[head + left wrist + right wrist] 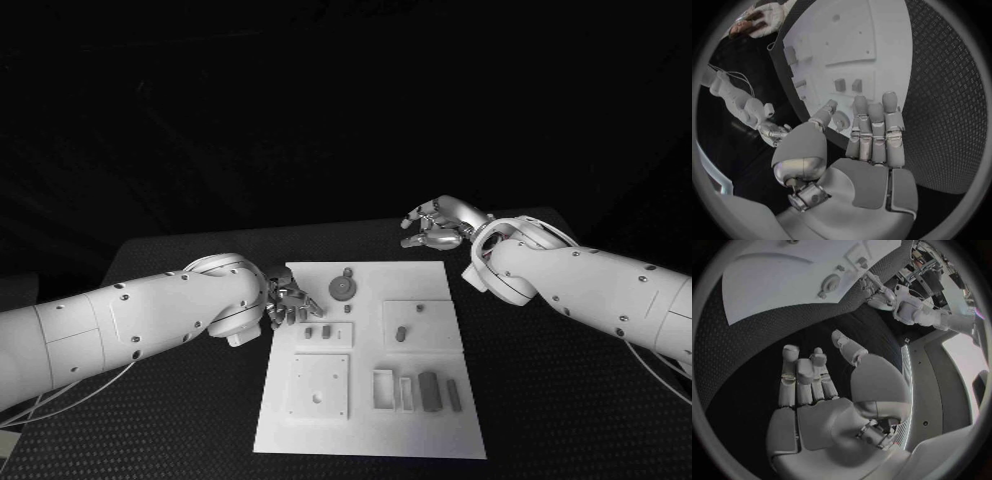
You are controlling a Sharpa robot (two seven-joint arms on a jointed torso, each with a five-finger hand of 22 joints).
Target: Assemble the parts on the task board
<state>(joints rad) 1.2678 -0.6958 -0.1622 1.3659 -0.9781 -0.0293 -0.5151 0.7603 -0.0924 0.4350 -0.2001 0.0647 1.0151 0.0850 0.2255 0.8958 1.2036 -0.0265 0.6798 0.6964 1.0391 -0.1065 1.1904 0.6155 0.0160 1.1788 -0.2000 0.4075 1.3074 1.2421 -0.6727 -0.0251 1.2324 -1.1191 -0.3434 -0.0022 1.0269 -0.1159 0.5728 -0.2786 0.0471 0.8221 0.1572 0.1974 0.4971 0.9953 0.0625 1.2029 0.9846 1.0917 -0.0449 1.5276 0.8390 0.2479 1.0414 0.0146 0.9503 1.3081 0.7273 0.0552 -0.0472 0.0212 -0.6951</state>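
Black table: task board between open hands, unobstructed.

Both arms are glossy white shells dotted with small dark screws and trailed by thin pale cables, each ending in a silver segmented robot hand, the left and right alike.

Left robot hand empty, fingers extended side by side above the task board edge, over tabletop.
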